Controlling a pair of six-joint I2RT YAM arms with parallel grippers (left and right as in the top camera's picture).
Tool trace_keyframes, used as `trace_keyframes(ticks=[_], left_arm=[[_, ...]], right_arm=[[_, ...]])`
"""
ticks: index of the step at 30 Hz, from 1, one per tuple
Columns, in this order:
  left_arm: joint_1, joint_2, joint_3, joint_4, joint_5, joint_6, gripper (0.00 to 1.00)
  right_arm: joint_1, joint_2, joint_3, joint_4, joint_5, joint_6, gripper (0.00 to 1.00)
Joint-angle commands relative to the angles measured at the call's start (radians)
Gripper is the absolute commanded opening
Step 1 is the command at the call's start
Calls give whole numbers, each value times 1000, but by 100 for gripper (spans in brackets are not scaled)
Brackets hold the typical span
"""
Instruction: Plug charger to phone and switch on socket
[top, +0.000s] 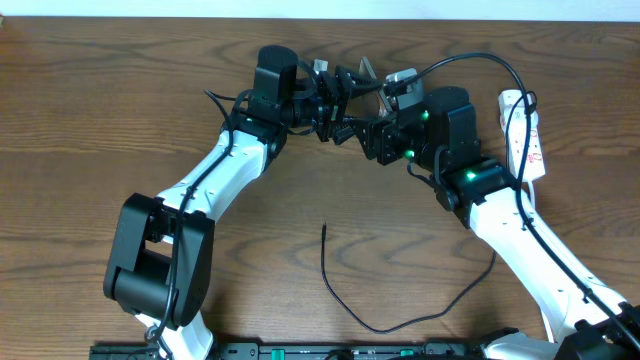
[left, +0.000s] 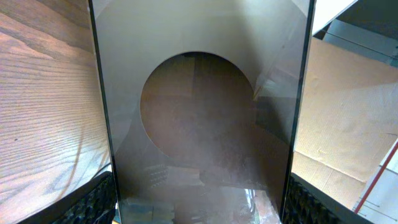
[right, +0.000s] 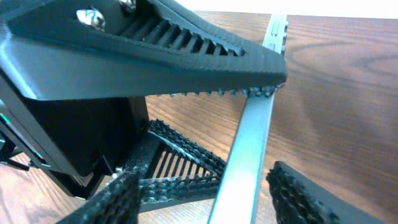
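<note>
The phone (top: 366, 72) is held up off the table between both grippers at the back centre. My left gripper (top: 348, 100) is shut on the phone; its glossy brown face (left: 199, 112) fills the left wrist view between the fingers (left: 199, 208). My right gripper (top: 372, 128) is open, with its fingers (right: 208, 190) on either side of the phone's thin silver edge (right: 249, 149), not touching it. The charger (top: 345, 305) lies loose on the table in front, its tip pointing away from me. Its other end runs under the right arm. The white socket (top: 530, 140) lies at the right.
The left gripper's black finger (right: 155, 56) crosses the top of the right wrist view, very close to my right fingers. A thick black robot cable (top: 480, 60) arches over the right wrist towards the socket. The brown wooden table (top: 100, 120) lies underneath.
</note>
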Motion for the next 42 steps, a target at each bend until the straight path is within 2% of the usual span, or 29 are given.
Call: trace_keyframes(ticks=[1, 9, 11, 14, 19, 25, 30, 34, 36, 37, 42], left_arm=[[-2, -36, 28, 11, 13, 16, 7], [-2, -36, 28, 11, 13, 16, 7], [-2, -36, 28, 11, 13, 16, 7], [-2, -36, 28, 11, 13, 16, 8], [-3, -36, 28, 11, 14, 16, 7], [-2, -36, 28, 11, 14, 16, 7], [-3, -36, 28, 11, 14, 16, 8], [-2, -36, 28, 11, 14, 16, 8], [-2, -36, 28, 11, 14, 20, 68], [-2, -36, 28, 11, 14, 21, 91], [-2, -36, 28, 11, 18, 24, 93]], right_arm=[[5, 0, 17, -3, 1, -6, 62], [6, 0, 17, -2, 1, -6, 55], [6, 0, 17, -2, 1, -6, 50], [6, 0, 17, -1, 1, -7, 36], [6, 0, 17, 3, 1, -7, 34], [6, 0, 17, 7, 1, -6, 14], [6, 0, 17, 13, 1, 16, 1], [6, 0, 17, 16, 2, 20, 1], [6, 0, 17, 18, 2, 20, 1], [6, 0, 17, 18, 2, 20, 1], [5, 0, 17, 18, 14, 35, 1]])
